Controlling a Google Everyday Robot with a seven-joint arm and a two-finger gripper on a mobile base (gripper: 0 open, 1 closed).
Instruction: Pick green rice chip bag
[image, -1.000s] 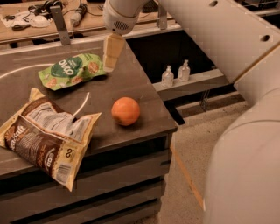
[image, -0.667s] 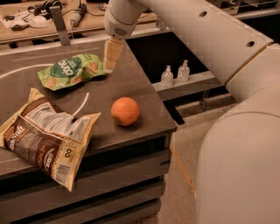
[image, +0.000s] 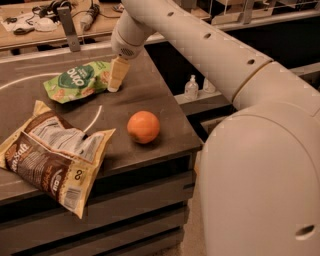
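The green rice chip bag (image: 77, 81) lies flat on the dark table (image: 155, 100), toward its back. It is light green with a dark green oval logo and white letters. My gripper (image: 116, 79) hangs from the white arm that reaches in from the right. It points down at the bag's right edge, its tip still well above the table, not yet down at the bag. Nothing is held in it.
An orange (image: 143, 127) sits near the table's front right. A large brown-and-white chip bag (image: 52, 157) lies at the front left, overhanging the edge. Two small bottles (image: 191, 87) stand on a lower shelf to the right. A cluttered bench (image: 45, 22) runs behind.
The gripper has dropped lower and moved a little left, down toward the right edge of the green bag. The bag, the orange and the brown bag have not moved.
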